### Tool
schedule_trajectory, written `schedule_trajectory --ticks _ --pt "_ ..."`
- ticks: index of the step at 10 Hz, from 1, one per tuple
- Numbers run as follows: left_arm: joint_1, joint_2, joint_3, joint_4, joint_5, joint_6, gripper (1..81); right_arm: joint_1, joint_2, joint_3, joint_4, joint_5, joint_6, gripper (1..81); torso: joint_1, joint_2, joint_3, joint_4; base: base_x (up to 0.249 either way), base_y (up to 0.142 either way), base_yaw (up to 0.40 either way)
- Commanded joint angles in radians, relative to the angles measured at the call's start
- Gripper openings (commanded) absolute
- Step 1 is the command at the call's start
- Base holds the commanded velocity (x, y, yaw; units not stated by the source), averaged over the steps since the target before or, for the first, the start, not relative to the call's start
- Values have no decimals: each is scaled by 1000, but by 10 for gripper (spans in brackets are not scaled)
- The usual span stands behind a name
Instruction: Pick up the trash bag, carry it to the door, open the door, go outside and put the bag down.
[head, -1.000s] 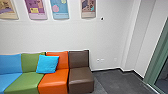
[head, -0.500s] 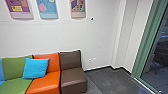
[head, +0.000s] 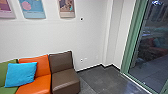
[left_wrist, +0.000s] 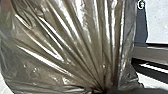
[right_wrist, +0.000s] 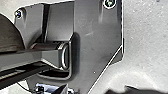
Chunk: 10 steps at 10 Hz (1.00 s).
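The left pincer (left_wrist: 105, 91) is clamped on the trash bag's (left_wrist: 75, 47) gathered neck (all shiny pleats); how the right pincer (right_wrist: 130, 91) stands, I cannot tell. Beside the brown seat (head: 65, 81) is an orange one (head: 37, 85); across the floor (head: 100, 80) from it, green-framed glass (head: 155, 57).

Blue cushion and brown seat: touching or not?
Apart. The head view shows the blue cushion leaning over to the left of the brown seat, with a strip of the orange seat visible between them.
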Motion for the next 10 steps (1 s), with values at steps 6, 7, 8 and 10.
schedule_trajectory --ticks 6,7,8,10 --pt "-45 1 -4 4 80 8 10 43 -6 -5 -4 -63 -3 811 0 0 0 0 0 0 -276" --pt "-45 3 -4 4 80 8 10 43 -6 -6 -4 -61 -3 811 0 0 0 0 0 0 -276" --pt "-45 3 -4 4 80 6 10 43 -3 -9 -4 -61 -3 811 0 0 0 0 0 0 -276" --pt "-45 4 -4 6 80 8 10 41 2 -20 -3 -61 -3 811 0 0 0 0 0 0 -276"
